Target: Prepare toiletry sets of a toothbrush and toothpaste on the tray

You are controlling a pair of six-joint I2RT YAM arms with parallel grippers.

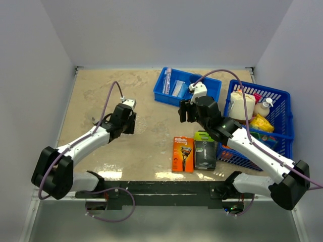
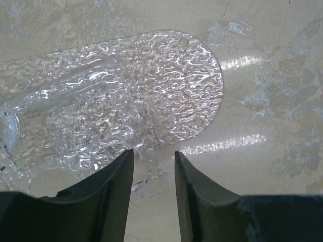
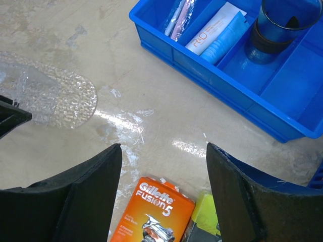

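Note:
The clear textured tray (image 2: 126,85) lies flat on the beige table, faint in the top view (image 1: 142,125) and at the left of the right wrist view (image 3: 60,98). My left gripper (image 2: 154,154) is low at the tray's near edge, jaws a little apart, with a bit of clear rim between them. The toothbrush (image 3: 177,15), the toothpaste (image 3: 217,31) and a clear cup (image 3: 280,25) lie in the blue bin (image 3: 212,70). My right gripper (image 3: 164,146) is wide open and empty, hovering between the bin and the tray (image 1: 182,112).
An orange razor pack (image 1: 182,154) and a black-green razor pack (image 1: 204,150) lie on the table in front of my right gripper. A blue lattice basket (image 1: 282,96) with bottles and packets stands at the right. White walls enclose the table.

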